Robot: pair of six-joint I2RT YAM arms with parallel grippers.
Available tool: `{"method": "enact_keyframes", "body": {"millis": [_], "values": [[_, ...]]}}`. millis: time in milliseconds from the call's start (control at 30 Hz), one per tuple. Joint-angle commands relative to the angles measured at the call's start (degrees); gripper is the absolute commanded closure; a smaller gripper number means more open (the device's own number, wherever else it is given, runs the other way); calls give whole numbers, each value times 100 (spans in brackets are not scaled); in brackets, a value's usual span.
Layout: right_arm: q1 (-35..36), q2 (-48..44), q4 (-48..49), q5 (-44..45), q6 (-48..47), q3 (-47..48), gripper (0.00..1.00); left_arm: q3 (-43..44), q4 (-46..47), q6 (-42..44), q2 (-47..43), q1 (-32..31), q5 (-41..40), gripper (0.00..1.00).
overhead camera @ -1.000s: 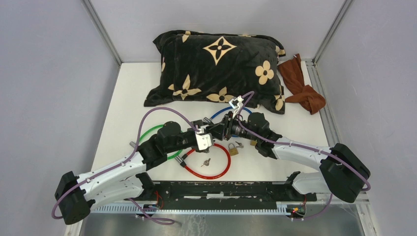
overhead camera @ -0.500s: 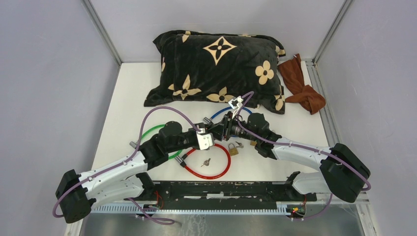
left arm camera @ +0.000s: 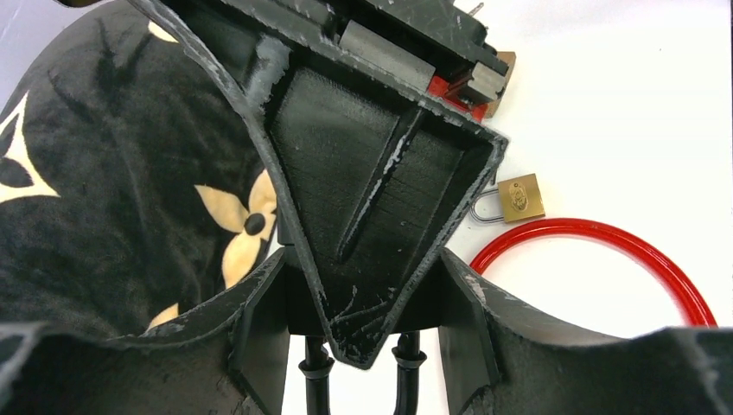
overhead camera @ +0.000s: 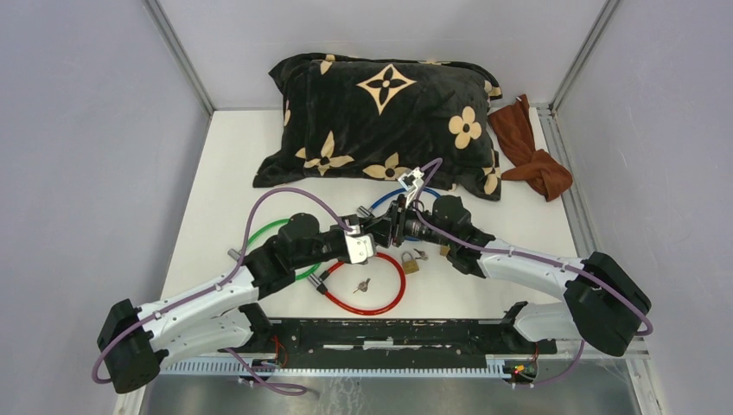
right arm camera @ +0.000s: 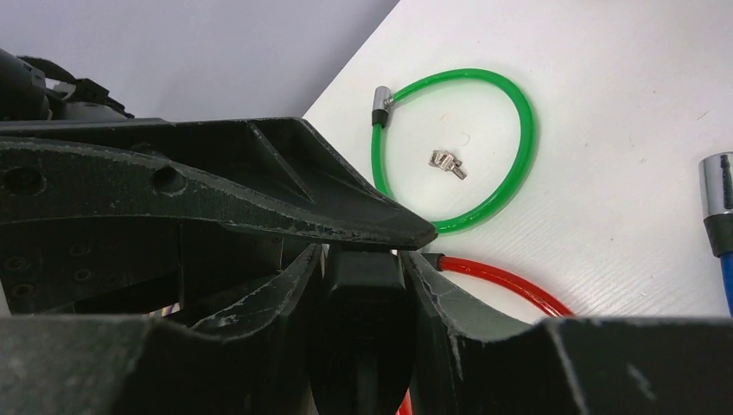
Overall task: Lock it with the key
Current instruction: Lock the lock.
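1. The left claw (overhead camera: pixel 372 231) and the right claw (overhead camera: pixel 396 223) meet tip to tip above the middle of the white counter (overhead camera: pixel 225 173).
2. In the left wrist view, the left claw's fingers (left arm camera: pixel 258 333) stand apart. One is on each side of a black triangular finger of the right claw. I cannot tell whether they press on it.
3. In the right wrist view, the right claw's fingers (right arm camera: pixel 285 294) closely flank a black block (right arm camera: pixel 359 277). I cannot tell what the block is or whether it is clamped.
4. The small brass padlock with a silver shackle (overhead camera: pixel 410 262) lies flat on the counter. It is just beside the two claws, towards the arm bases on the right claw's side, and neither claw touches it.
5. A small silver key (overhead camera: pixel 361 284) lies nearer the bases than the claws. It sits inside the red plastic-coated cable loop (left arm camera: pixel 596 227), apart from the padlock.
6. A second small silver key (overhead camera: pixel 421 254) lies just beside the padlock.
7. A green cable loop (right arm camera: pixel 458 75) lies out to the left claw's side, with a small metal piece (right arm camera: pixel 447 162) inside it.
8. A blue cable with a metal end (right arm camera: pixel 717 186) runs just beyond the claws.
9. Farther beyond the claws are a black velvet pillow with cream flowers (overhead camera: pixel 380 121) and a brown knotted cloth (overhead camera: pixel 532 156).
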Motion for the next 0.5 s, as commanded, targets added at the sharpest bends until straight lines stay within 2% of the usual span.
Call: {"method": "enact_keyframes", "body": {"millis": [0,67,167,300,367,467], "values": [[-82,-203,-111,-510,-439,554,50,85,-33,224,-174,-22,-32,98],[-255,-254,-136,-770,-423,475,41,59,-208,271,-238,-23,-84,98],[-499,-452,-413,-967,-582,352,15,36,-452,318,-317,-23,-129,98],[-697,-688,-1286,-1182,-1188,491,15,-51,-577,351,-348,-29,-220,98],[-789,-746,-1698,-1183,-1565,520,19,-115,-565,338,-370,-24,-246,98],[-922,-661,-1812,-1455,-1691,450,30,-161,-522,257,-391,-22,-234,98]]}}
